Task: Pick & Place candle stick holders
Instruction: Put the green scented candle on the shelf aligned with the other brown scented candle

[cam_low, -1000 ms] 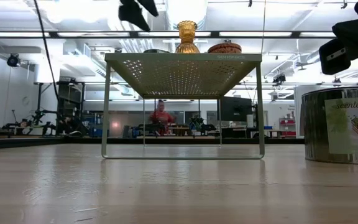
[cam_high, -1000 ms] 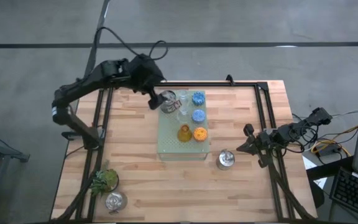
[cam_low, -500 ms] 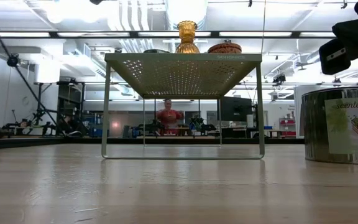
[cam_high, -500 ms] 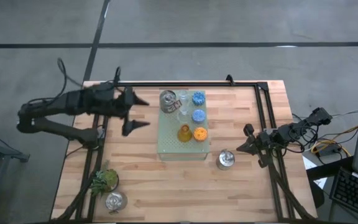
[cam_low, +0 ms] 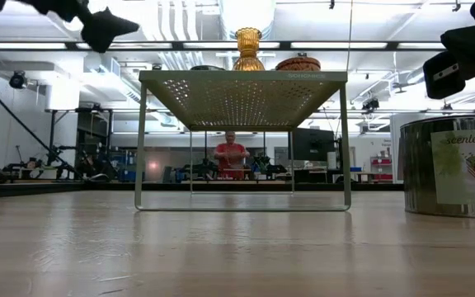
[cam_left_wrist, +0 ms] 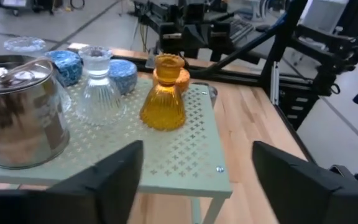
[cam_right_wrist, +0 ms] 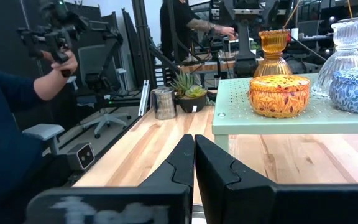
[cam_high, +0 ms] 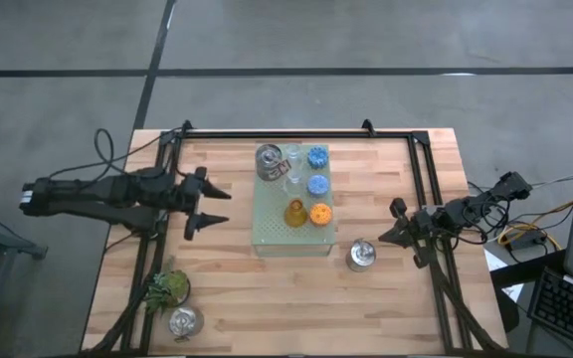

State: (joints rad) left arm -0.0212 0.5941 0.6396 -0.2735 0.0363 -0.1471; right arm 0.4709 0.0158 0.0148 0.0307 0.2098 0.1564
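Item: silver holder (cam_high: 361, 256), table at 4 o'clock of board (cam_high: 267, 237); rigid, slick, light; you grip its rim. Left gripper (cam_high: 209, 206) fingers wide, empty; right gripper (cam_high: 387, 237) fingers closed

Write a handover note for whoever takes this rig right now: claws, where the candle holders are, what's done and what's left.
Left claw: open, empty, beside the pale green perforated board.
Right claw: shut, empty, parked at the table's right side.
On the board: shiny silver tin holder, two blue holders, orange holder, amber glass holder, two clear glass holders.
Left: second silver tin beside the board, third silver tin by the leafy plant sprig.
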